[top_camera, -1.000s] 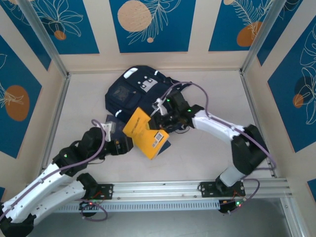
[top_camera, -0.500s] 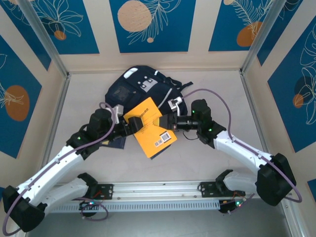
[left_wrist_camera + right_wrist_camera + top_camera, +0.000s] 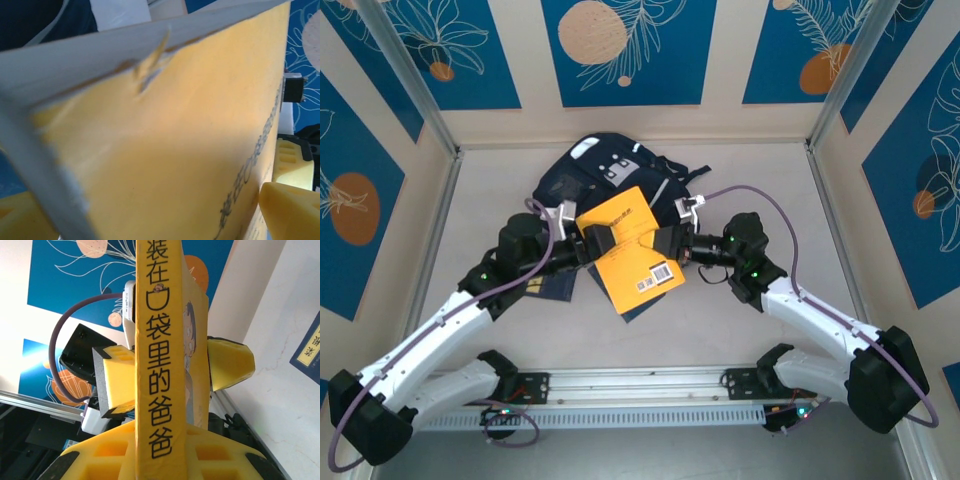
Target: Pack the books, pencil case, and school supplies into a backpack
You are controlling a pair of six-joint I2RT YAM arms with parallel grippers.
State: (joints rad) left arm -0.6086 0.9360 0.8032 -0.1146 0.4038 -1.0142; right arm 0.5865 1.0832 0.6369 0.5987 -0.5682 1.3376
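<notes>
An orange-yellow book hangs tilted above the table, just in front of the navy backpack. My right gripper is shut on its right edge; in the right wrist view the spine stands between my own fingers. My left gripper is open and straddles the book's left edge, one yellow pad on each side. The cover is very close to the left wrist camera, with a pad at the lower right. Navy books lie on the table under the left arm.
Another navy book corner pokes out below the held book. A metal rail runs along the near edge. Metal posts and patterned walls enclose the table. Bare tabletop lies right of the backpack.
The left arm has risen a little at the book's left edge. The right gripper has carried the book up toward the backpack and levelled it.
</notes>
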